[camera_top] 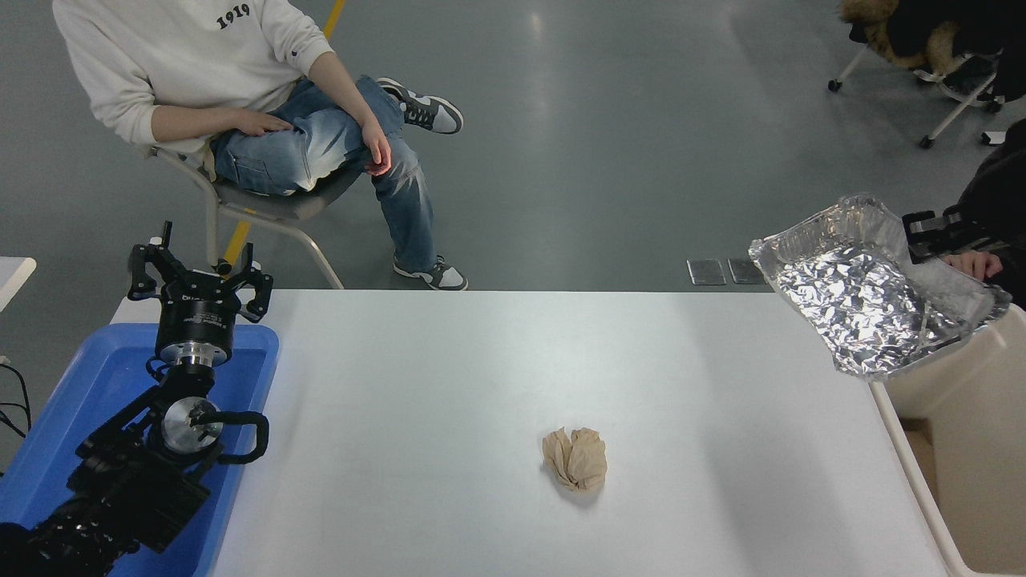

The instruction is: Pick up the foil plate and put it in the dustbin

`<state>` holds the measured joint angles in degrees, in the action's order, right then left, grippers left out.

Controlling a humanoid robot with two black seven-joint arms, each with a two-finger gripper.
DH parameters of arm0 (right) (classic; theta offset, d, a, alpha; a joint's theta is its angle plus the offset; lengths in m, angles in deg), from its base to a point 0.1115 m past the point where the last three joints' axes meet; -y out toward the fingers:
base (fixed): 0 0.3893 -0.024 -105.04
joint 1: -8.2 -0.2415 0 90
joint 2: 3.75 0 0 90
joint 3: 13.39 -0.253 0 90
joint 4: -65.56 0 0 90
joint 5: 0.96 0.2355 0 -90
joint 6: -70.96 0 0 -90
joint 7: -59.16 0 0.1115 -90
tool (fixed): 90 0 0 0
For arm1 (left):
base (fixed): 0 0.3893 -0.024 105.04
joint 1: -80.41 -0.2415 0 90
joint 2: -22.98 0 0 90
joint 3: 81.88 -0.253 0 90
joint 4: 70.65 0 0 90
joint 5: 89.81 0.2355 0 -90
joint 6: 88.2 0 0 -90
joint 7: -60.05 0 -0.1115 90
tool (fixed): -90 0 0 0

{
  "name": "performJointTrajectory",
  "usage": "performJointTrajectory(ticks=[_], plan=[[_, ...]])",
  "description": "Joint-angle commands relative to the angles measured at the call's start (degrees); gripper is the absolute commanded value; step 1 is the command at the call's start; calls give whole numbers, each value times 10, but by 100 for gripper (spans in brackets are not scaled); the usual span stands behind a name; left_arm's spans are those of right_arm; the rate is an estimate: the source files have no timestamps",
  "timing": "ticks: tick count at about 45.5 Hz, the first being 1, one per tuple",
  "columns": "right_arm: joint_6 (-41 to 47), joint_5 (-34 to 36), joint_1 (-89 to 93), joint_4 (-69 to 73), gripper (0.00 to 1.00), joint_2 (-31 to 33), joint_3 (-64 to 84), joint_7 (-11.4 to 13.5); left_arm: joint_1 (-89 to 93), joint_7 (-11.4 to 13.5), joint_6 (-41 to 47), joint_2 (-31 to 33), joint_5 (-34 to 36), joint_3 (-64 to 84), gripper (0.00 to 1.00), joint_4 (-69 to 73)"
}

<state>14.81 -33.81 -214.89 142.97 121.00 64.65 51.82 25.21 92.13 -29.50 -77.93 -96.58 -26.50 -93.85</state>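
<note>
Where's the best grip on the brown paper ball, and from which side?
Pinch the paper ball across its narrower left-right width, coming straight down from above. It lies loose on the table with open space all round, and its crumpled folds should give under the fingers.

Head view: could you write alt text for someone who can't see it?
The right claw holds a foil plate tilted in the air over the table's right end, beside a beige dustbin. A paper ball lies on the table; the left arm is parked over a blue tub.

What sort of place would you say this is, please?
Probably a robotics lab or test room: a white table on a bare grey floor, a seated person watching, and rolling chairs nearby.
</note>
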Motion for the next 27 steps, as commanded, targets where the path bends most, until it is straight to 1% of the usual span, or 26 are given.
performJointTrajectory(ticks=[1,5,8,12,15,19,21,23,27], plan=[[22,-10,-31,-8,0,2,36,-6,0,0,0,0,0,0,99,0],[15,-33,-21,-45,0,16,56,-6,0,0,0,0,0,0,99,1],[9,-61,3,-85,0,51,61,-7,0,0,0,0,0,0,99,0],[-16,-116,52,-148,0,95,59,-8,0,0,0,0,0,0,99,0],[-69,-160,112,-205,0,124,58,-17,0,0,0,0,-1,0,99,0],[-179,-204,228,-296,0,156,56,-42,0,0,0,0,-1,0,99,0],[-220,-202,287,-349,0,162,55,-50,0,0,0,0,-1,0,99,0],[-246,-194,348,-398,0,168,43,-51,0,0,0,0,-1,0,99,0],[-262,-134,461,-451,0,177,-27,-51,0,0,0,0,-1,0,99,0]])
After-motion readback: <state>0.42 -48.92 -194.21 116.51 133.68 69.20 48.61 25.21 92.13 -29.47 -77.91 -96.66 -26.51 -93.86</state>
